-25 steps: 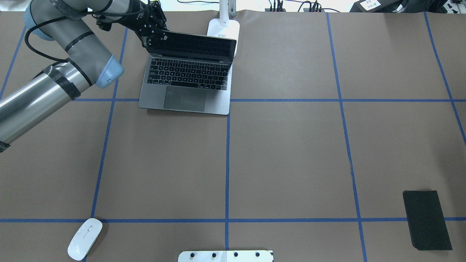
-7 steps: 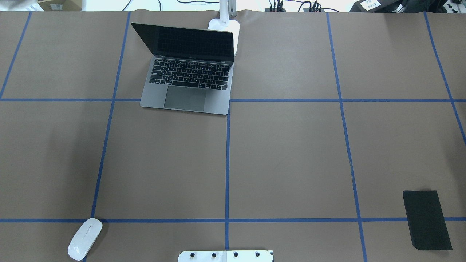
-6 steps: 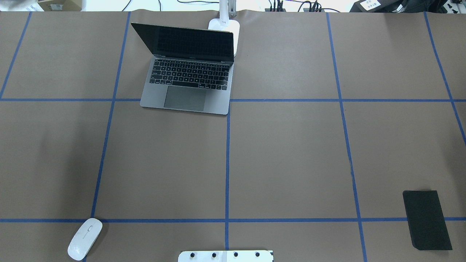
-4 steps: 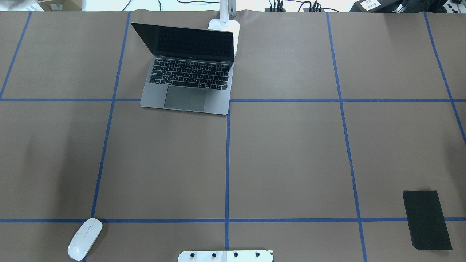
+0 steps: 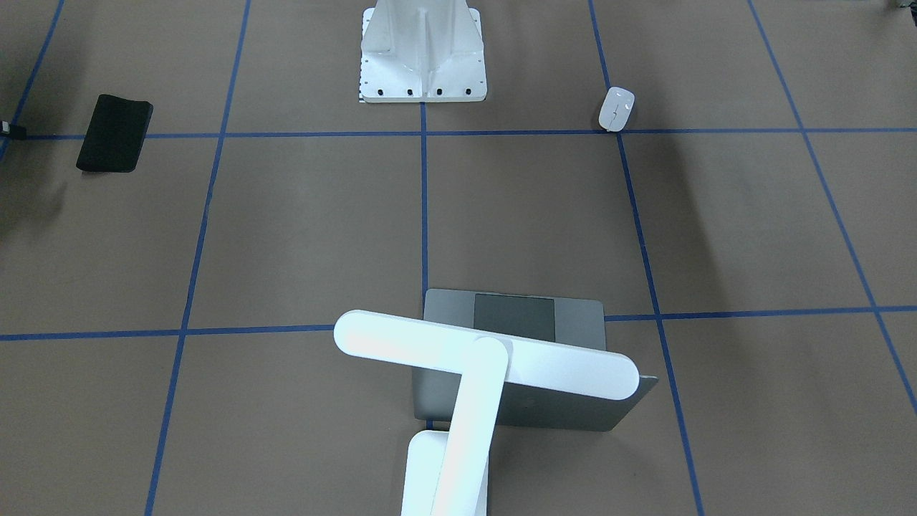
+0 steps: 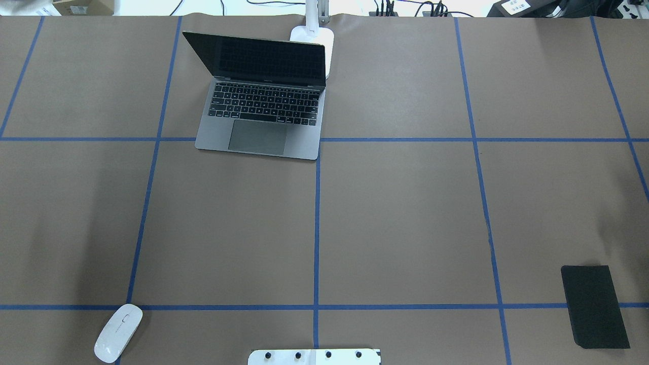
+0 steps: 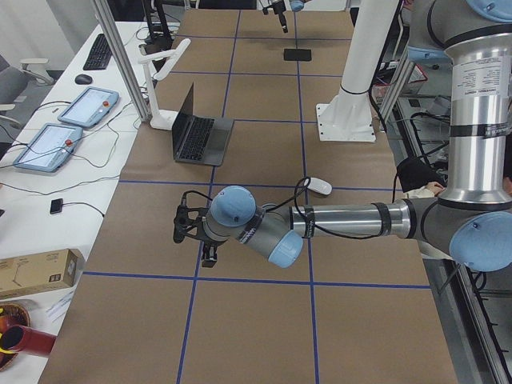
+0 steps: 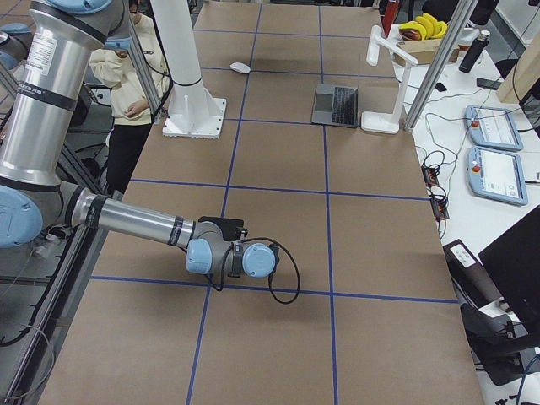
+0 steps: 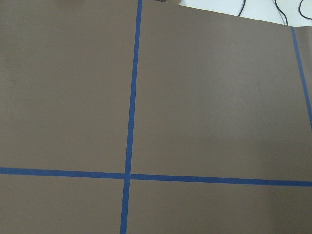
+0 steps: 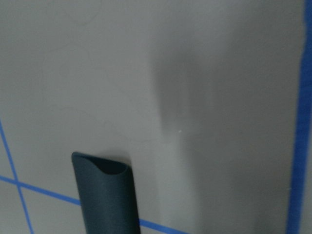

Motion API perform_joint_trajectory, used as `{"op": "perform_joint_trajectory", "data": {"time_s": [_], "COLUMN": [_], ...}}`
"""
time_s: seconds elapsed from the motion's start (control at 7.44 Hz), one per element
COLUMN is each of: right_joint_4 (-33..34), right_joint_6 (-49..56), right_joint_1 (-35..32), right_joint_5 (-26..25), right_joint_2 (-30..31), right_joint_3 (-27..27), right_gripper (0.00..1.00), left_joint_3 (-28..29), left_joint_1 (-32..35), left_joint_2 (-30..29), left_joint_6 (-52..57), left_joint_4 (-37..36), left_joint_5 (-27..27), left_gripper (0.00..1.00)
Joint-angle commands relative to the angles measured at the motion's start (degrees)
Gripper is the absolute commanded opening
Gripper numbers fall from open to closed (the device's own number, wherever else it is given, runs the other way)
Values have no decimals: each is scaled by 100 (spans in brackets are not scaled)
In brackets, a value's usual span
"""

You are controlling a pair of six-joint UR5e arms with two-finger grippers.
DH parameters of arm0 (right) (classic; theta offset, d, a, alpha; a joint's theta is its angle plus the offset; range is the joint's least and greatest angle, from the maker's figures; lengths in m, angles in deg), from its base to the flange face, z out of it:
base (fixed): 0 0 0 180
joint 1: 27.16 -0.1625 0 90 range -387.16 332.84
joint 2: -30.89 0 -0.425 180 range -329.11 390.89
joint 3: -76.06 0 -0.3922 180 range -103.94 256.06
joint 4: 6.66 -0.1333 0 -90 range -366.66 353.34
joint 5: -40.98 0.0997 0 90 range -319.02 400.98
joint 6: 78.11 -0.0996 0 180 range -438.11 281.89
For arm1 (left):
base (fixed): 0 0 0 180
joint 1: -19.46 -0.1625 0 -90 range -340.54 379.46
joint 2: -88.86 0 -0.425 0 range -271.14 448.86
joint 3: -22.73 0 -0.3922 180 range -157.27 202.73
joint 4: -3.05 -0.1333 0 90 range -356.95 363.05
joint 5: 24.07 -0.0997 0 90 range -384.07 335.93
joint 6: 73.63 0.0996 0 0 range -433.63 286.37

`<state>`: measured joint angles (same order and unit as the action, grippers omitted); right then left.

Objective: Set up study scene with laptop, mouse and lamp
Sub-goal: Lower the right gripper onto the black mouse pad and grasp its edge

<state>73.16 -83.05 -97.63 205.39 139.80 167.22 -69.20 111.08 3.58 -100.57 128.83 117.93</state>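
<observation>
Exterior left, brown table (image 7: pixel 264 152), blue tape grid (image 7: pixel 240 182), white desk (image 7: pixel 124 44) alongside, left gripper (image 7: pixel 189 230), right gripper (image 7: pixel 280 16), closure cannot be told.

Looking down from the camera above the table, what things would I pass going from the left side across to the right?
mouse → laptop → black pad

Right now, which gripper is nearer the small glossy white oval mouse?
Left. The left gripper hangs over the table end on the mouse side; the right gripper is at the opposite end, past the flat black pad.
</observation>
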Motion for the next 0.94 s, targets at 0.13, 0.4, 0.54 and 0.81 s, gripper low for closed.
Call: {"op": "perform_joint_trajectory", "data": {"time_s": [0.13,0.4,0.54,0.81], "right_joint_4": [-2,7,25,208], "right_joint_6": [-270,-279,-288,-410], "right_joint_1": [796,1245,1307,1369], "right_joint_5": [65,39,21,-31], "right_joint_2": [-53,-386,-396,-475], "right_joint_3": [7,-28,-46,-72], "right_gripper": [100,100,100,99], "left_joint_3": [-106,-106,-106,-115], "left_joint_1": [5,13,22,40], "left_joint_2": [82,73,73,82], "left_joint_6": [198,321,330,330], "left_joint_4": [-10,-19,-10,-10], "left_joint_5": [82,91,91,100], "left_gripper": [100,100,100,100]}}
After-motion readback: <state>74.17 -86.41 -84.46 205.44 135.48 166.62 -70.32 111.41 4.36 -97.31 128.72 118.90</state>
